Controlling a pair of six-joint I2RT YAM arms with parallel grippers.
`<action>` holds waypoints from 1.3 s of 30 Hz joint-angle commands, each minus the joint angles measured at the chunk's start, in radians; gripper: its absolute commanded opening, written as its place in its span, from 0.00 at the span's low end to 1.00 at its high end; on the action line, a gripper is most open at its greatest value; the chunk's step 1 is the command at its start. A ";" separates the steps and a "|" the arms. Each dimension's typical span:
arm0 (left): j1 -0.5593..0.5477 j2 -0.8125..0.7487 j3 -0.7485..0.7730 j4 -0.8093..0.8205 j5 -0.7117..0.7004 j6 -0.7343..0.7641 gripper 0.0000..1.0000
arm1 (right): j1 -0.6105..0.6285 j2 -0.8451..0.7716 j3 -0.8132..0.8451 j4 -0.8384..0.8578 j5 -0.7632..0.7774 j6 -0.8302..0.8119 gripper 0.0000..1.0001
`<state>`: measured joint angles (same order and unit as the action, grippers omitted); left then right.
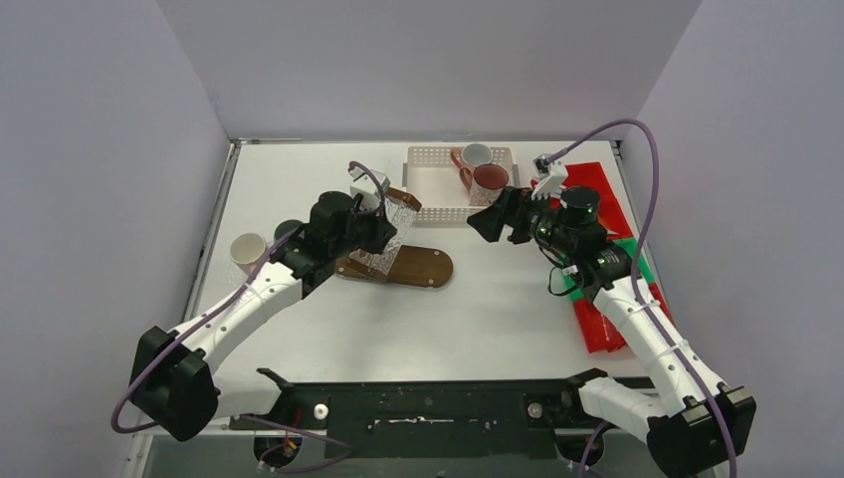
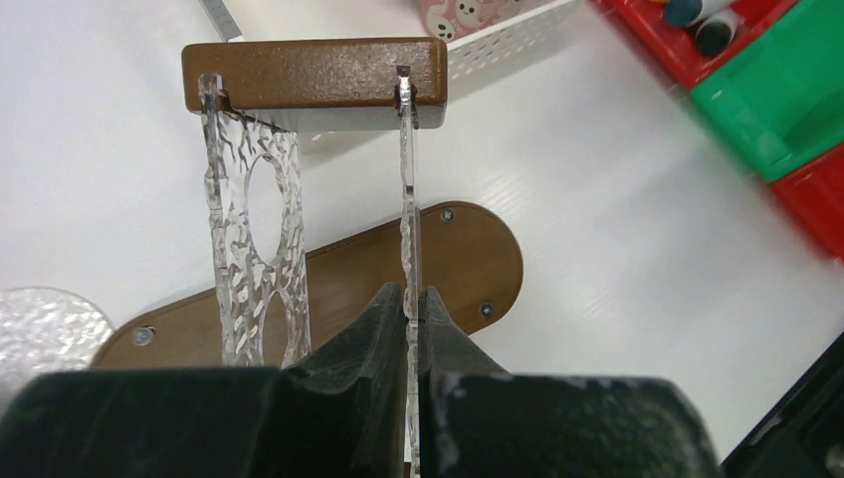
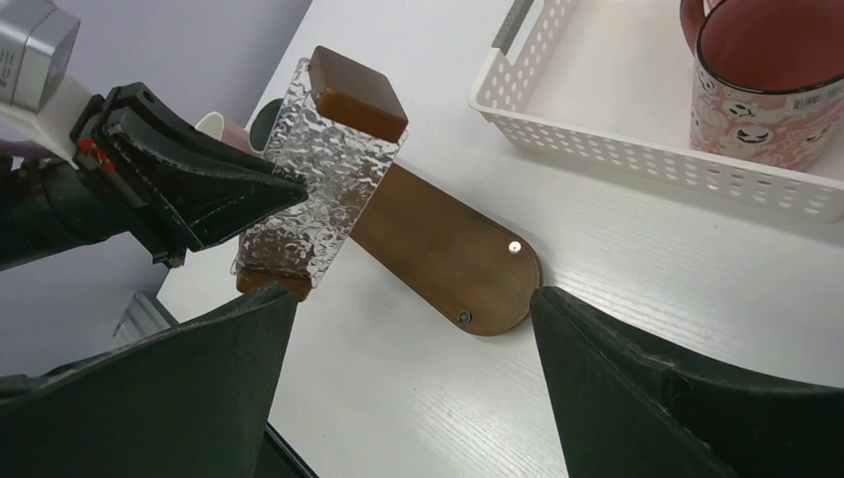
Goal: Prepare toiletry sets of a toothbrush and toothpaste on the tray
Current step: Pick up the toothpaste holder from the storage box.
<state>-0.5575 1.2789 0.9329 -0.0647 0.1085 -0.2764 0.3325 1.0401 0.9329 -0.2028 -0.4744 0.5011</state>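
Observation:
A white perforated tray (image 1: pixel 430 177) at the back holds a white mug with a pink handle (image 1: pixel 475 155) and a maroon mug (image 1: pixel 490 179); the maroon mug also shows in the right wrist view (image 3: pixel 761 90). A pinkish-white mug (image 1: pixel 247 249) and a dark green mug (image 1: pixel 289 228) stand at the left, beside my left arm. My left gripper (image 1: pixel 382 231) is shut on a clear textured panel (image 2: pixel 408 199) of a wood-and-acrylic stand (image 1: pixel 410 267). My right gripper (image 1: pixel 488 221) is open and empty, near the tray's front. No toothbrush or tube shows clearly.
Red bins (image 1: pixel 597 184) and a green bin (image 1: pixel 637 267) lie along the right edge. In the left wrist view a red bin (image 2: pixel 687 45) holds dark-capped items. The stand's brown base (image 3: pixel 448 259) lies on the white table between the arms.

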 commanded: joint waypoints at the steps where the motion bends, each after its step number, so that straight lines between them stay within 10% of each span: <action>1: -0.049 -0.077 0.058 -0.047 -0.060 0.296 0.00 | -0.008 0.035 0.093 -0.048 -0.077 -0.046 0.93; 19: -0.275 -0.171 0.003 -0.058 -0.137 0.788 0.00 | 0.035 0.319 0.318 -0.143 -0.346 -0.101 0.98; 39: -0.378 -0.263 -0.128 0.172 -0.145 0.834 0.00 | 0.046 0.435 0.229 0.061 -0.631 -0.097 0.98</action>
<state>-0.9283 1.0573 0.7933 -0.0502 -0.0620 0.5396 0.3748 1.4700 1.1770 -0.2344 -1.0214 0.4118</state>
